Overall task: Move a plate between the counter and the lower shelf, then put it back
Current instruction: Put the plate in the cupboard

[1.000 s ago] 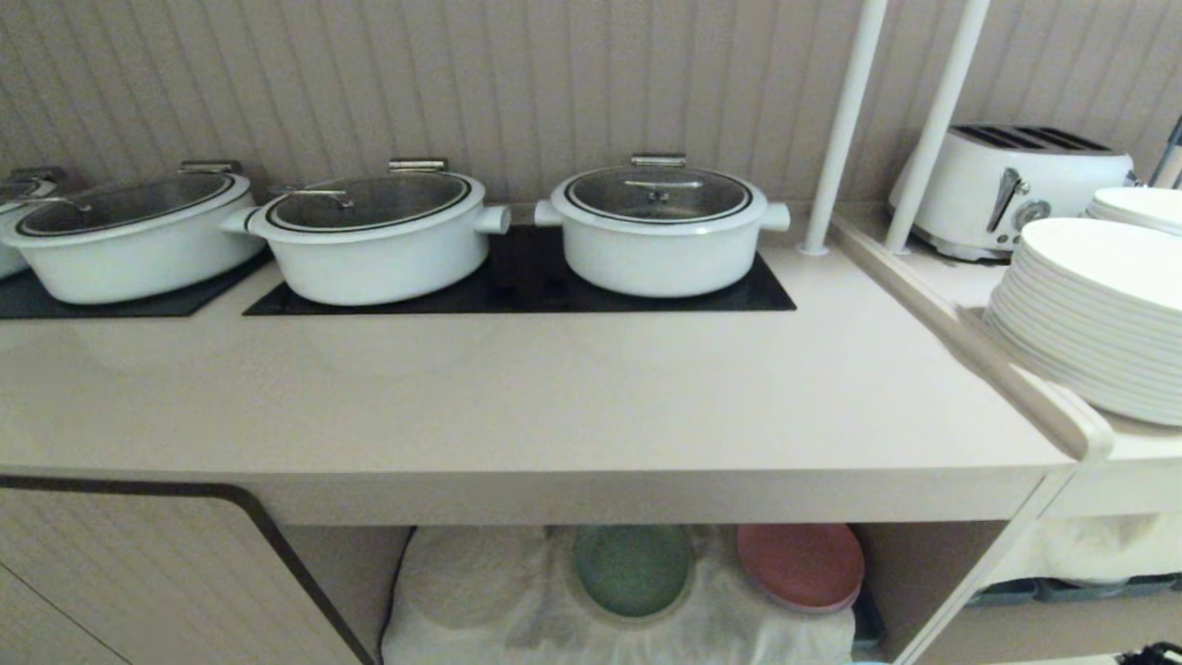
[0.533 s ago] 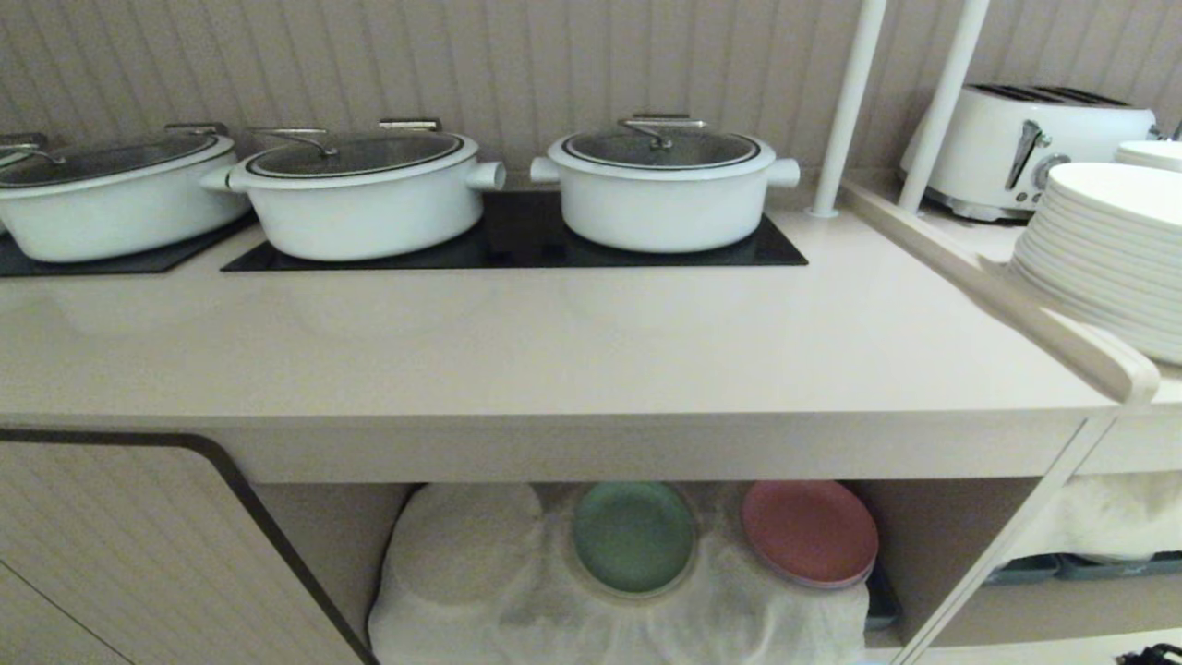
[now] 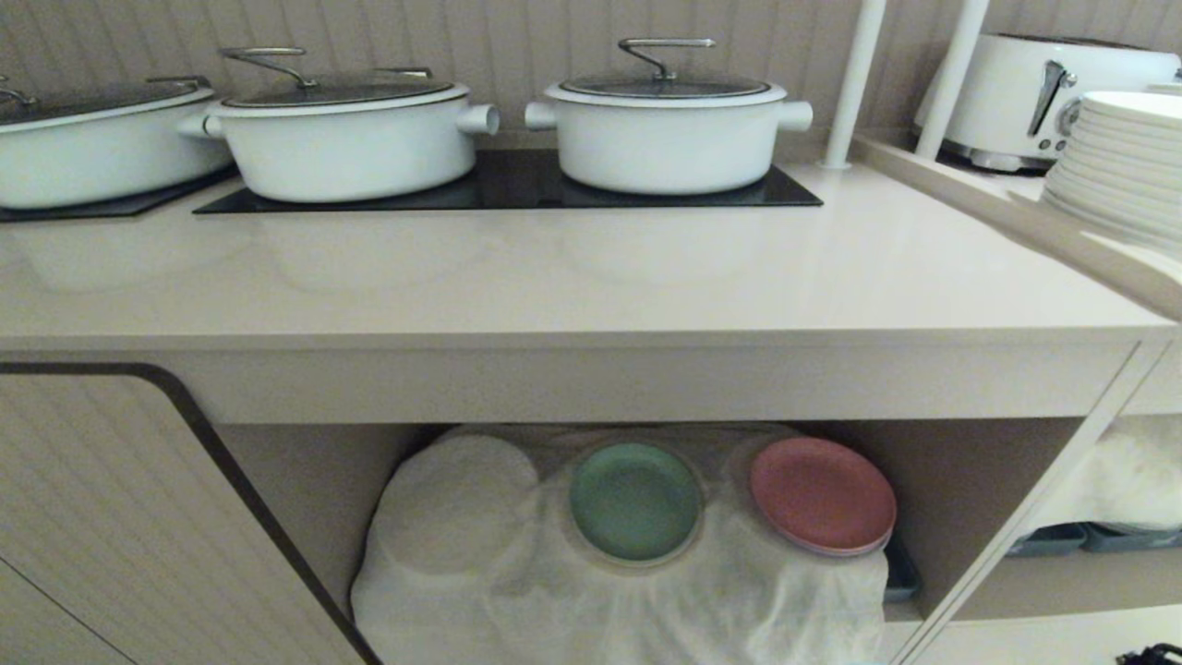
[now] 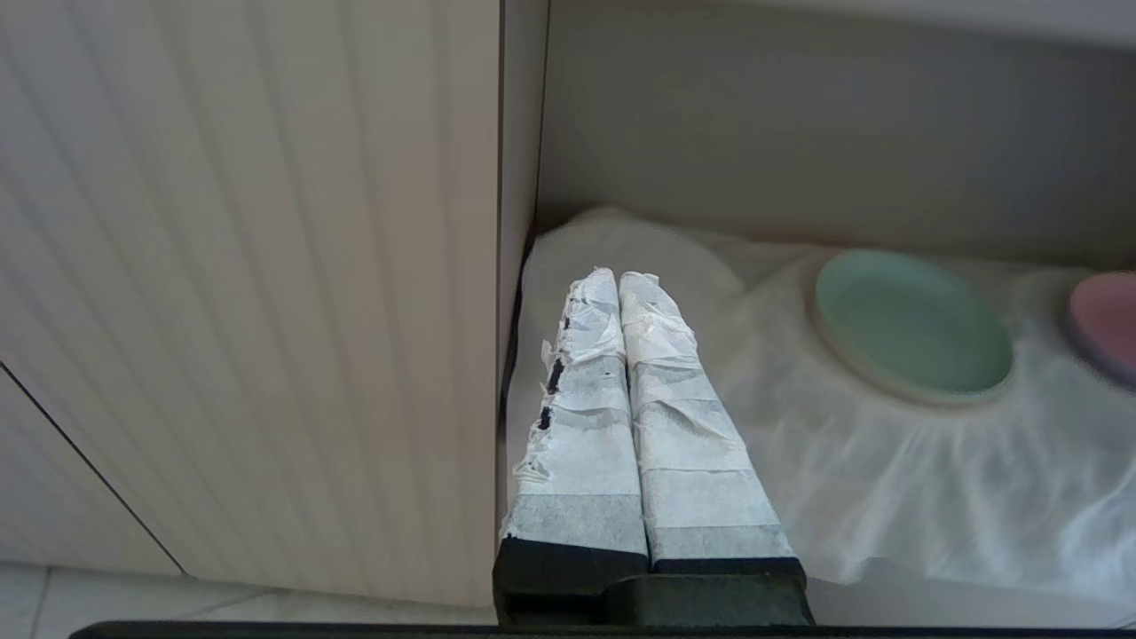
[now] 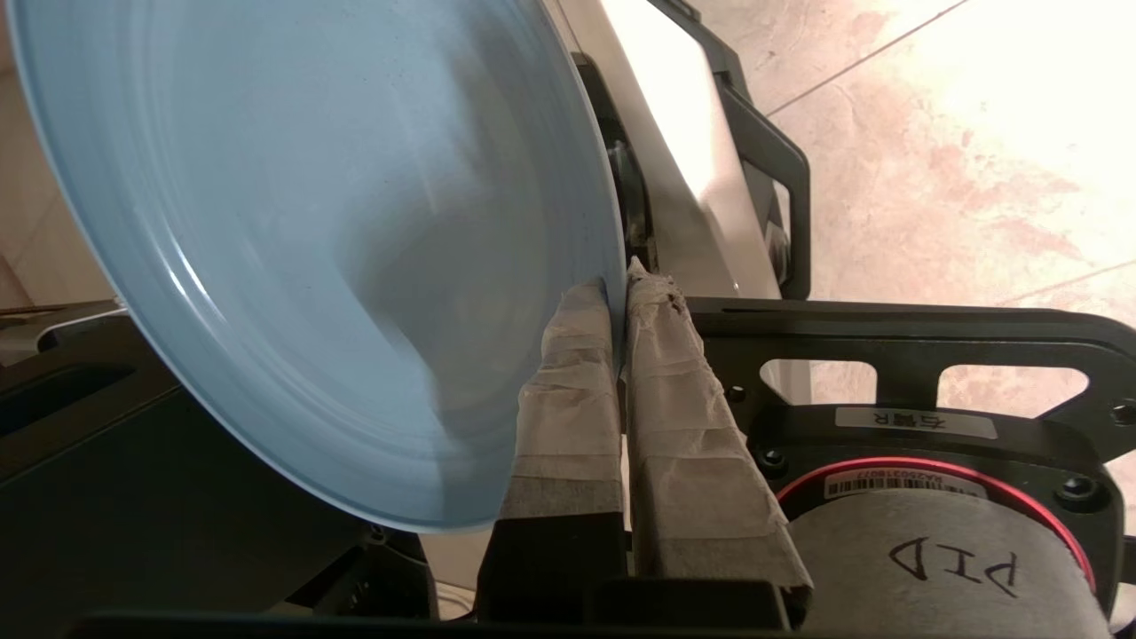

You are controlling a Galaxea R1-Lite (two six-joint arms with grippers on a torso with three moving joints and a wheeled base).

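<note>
Below the counter [image 3: 591, 277], right gripper [image 5: 619, 282] pinches the plate [image 5: 311, 240]; left gripper [image 4: 619, 282] closed, empty.

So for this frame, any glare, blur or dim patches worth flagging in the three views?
Head view: sharp; soft pot reflections on the counter, the lower shelf dimmer beneath it. Left wrist view: slightly soft; the pink plate at the frame edge looks smeared. Right wrist view: the floor is blown out, and the plate, pinched by the right gripper, carries a streaky sheen.
</note>
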